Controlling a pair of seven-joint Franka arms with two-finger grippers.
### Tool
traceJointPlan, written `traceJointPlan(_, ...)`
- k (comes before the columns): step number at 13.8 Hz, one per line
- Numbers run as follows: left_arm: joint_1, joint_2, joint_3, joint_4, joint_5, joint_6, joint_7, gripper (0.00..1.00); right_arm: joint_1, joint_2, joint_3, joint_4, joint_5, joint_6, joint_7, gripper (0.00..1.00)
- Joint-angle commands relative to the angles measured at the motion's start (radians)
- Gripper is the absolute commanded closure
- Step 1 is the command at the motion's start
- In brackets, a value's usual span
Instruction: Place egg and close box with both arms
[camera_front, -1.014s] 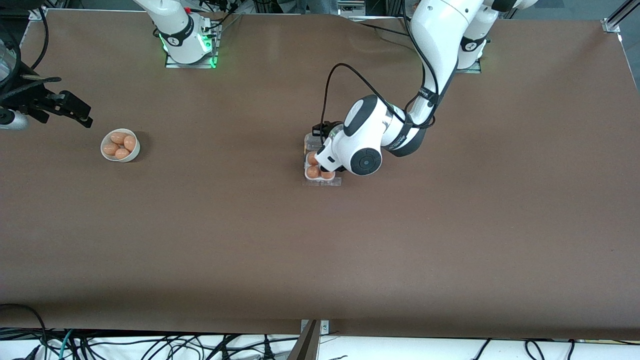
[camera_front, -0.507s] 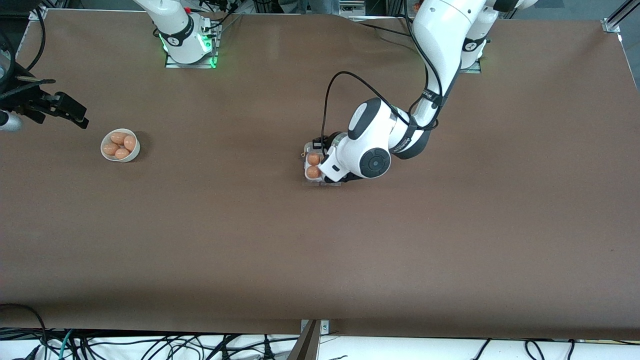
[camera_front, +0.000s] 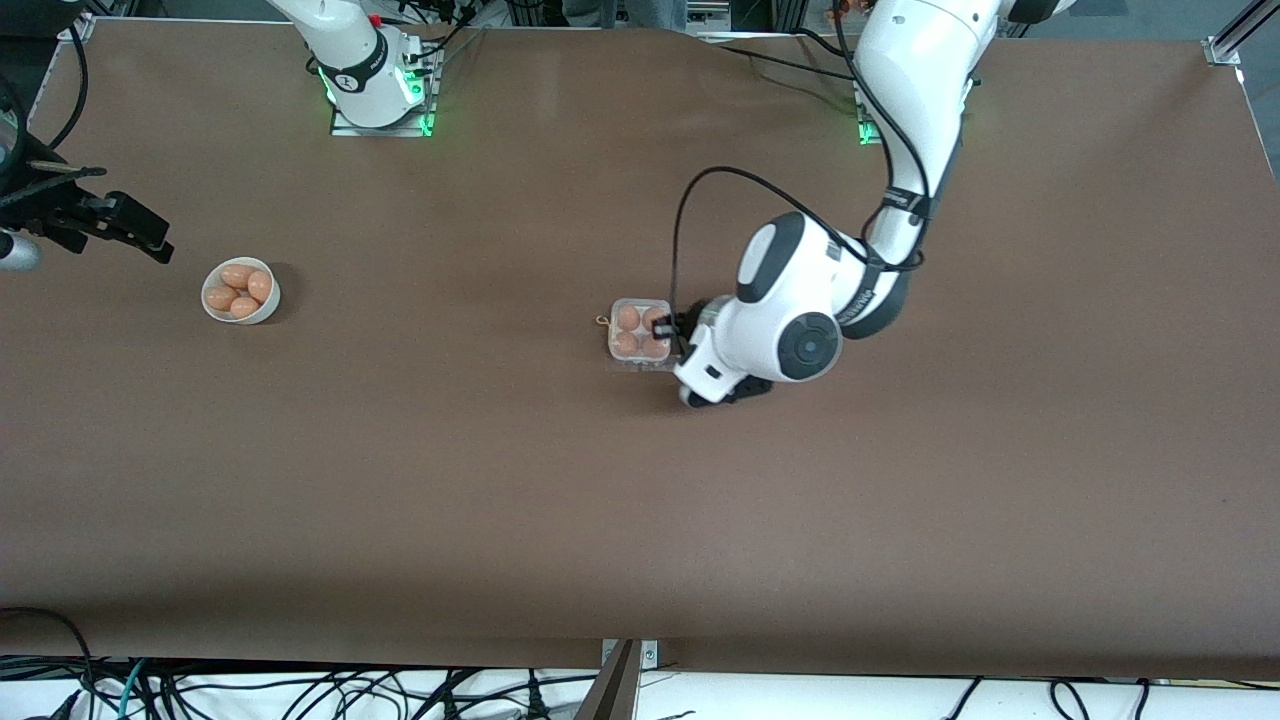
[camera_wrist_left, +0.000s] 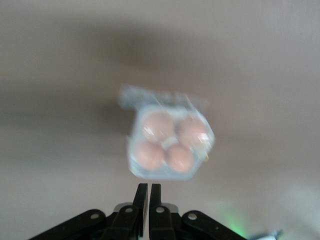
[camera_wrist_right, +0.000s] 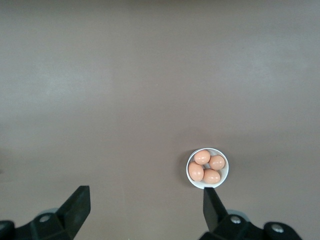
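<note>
Box filled with four eggs, lid apparently down; left hand beside it.

The box (camera_front: 638, 332) sits mid-counter (camera_front: 640, 520), four eggs (camera_wrist_left: 159, 126) in its cells. The left hand (camera_wrist_left: 149, 192), fingers pressed together and holding nothing, hangs just beside the box toward the left arm's end. The right hand (camera_wrist_right: 142, 200) waits with fingers wide apart, empty, up near the bowl (camera_front: 241, 291) of spare eggs at the right arm's end. The box looks light and its clear plastic thin, flexible and slippery; the eggs are likely fragile. Better to press on the lid's rim or corners than to squeeze the middle.
</note>
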Motion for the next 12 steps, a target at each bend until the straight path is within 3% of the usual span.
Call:
traceJointPlan(1, 0.033, -0.053, 0.034, 0.120, 0.214, -0.131, 0.002, 0.26, -0.004, 0.003, 0.004, 0.000, 0.014, 0.009, -0.017, 0.00)
traceJointPlan(2, 0.056, -0.055, 0.039, 0.174, 0.312, -0.198, 0.008, 0.06, -0.004, 0.003, 0.004, 0.000, 0.014, 0.009, -0.020, 0.00)
traceJointPlan(3, 0.092, -0.067, 0.043, 0.235, 0.369, -0.240, 0.021, 0.00, -0.004, 0.003, 0.004, 0.000, 0.014, 0.009, -0.020, 0.00)
traceJointPlan(8, 0.197, -0.125, 0.065, 0.271, 0.564, -0.296, 0.089, 0.00, -0.004, 0.003, 0.004, 0.000, 0.014, 0.006, -0.020, 0.00)
traceJointPlan(12, 0.301, -0.147, 0.068, 0.272, 0.577, -0.357, 0.243, 0.00, -0.004, 0.004, 0.004, 0.000, 0.014, 0.007, -0.020, 0.00)
